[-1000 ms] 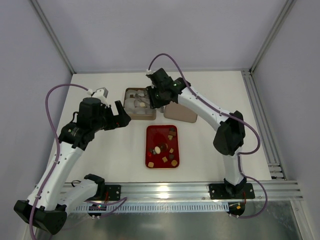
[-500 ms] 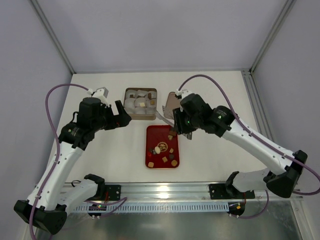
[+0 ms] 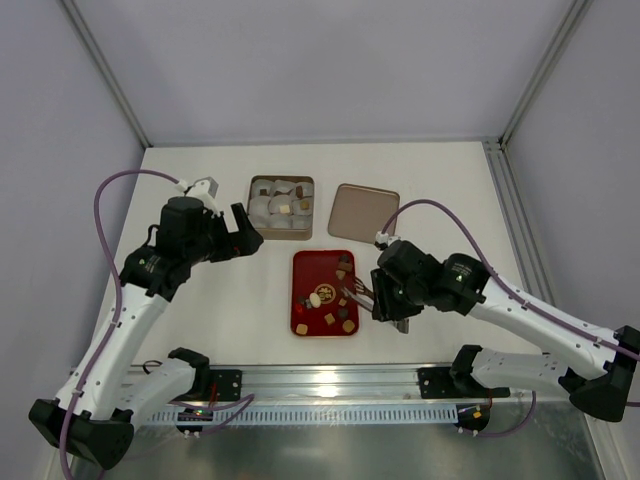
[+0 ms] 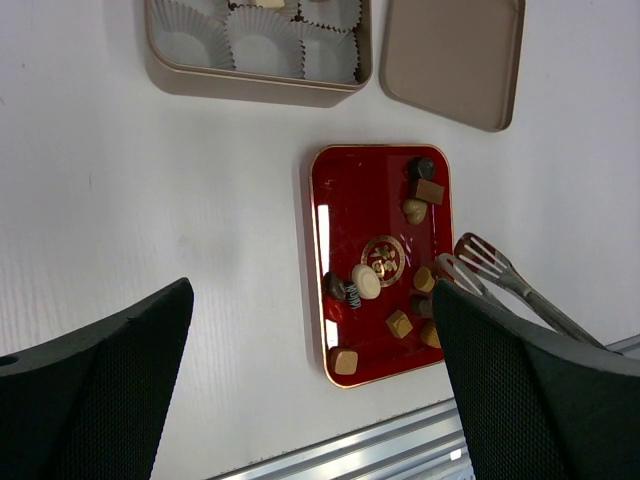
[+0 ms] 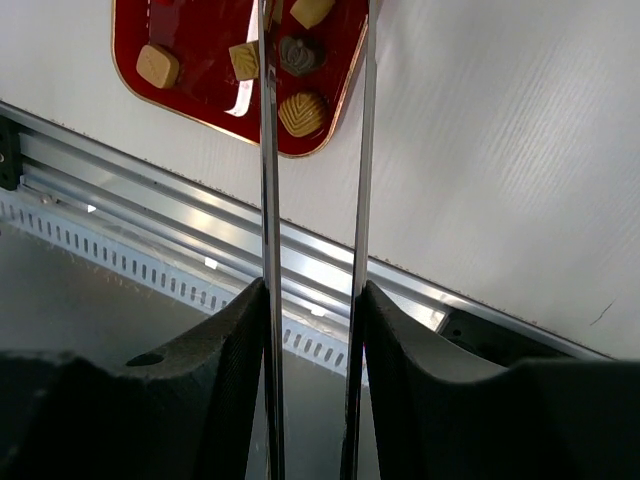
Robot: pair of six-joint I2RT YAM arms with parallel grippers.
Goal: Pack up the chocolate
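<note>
Right tool [image 3: 381, 297] with tongs [image 3: 354, 290] over chocolate [image 3: 316, 298] on red tray [image 3: 310, 268].

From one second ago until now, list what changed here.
The right pincer, gripping the tongs, swung from over the box nearer, to the red tray's right edge, tong tips at the rim beside the chocolates. The left pincer, box, lid and tray stayed put.

The tray [image 4: 355, 190] is red with a gold rim, the chocolate [image 4: 366, 281] dark brown, tan and cream, the tin [image 4: 250, 88] beige.
</note>
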